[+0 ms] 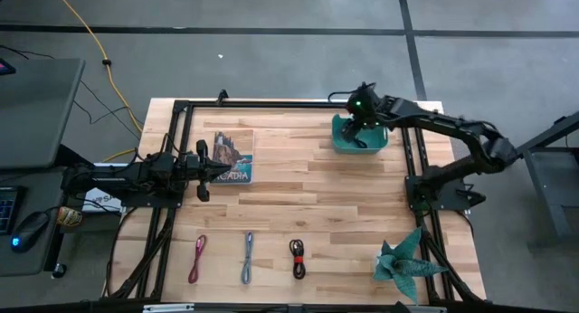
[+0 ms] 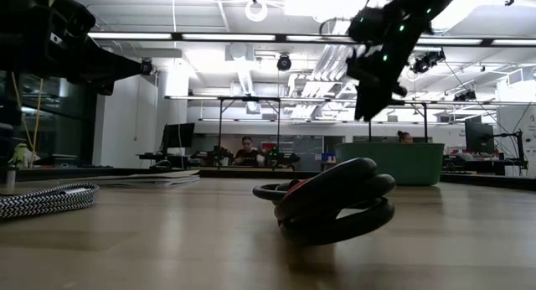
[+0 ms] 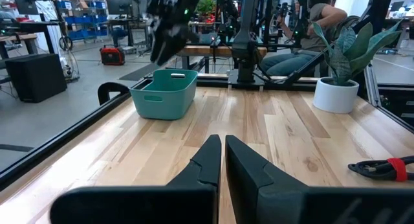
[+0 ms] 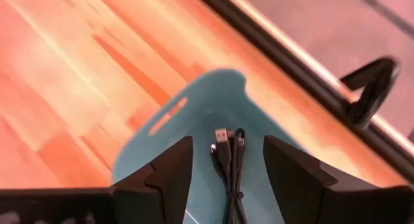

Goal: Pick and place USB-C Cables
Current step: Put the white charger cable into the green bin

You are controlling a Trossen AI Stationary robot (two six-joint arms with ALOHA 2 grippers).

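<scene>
right wrist view: black cable lies in bin between spread right gripper fingers.

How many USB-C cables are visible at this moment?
4: a pink cable, a blue-grey cable and a red-and-black cable in a row along the table's near edge, and a black cable in the teal bin.

Two dark jointed arms; right arm shows green light.

The high view looks straight down on the pale wooden slatted table. The low view skims its surface. Both wrist views share the teal plastic bin.
</scene>
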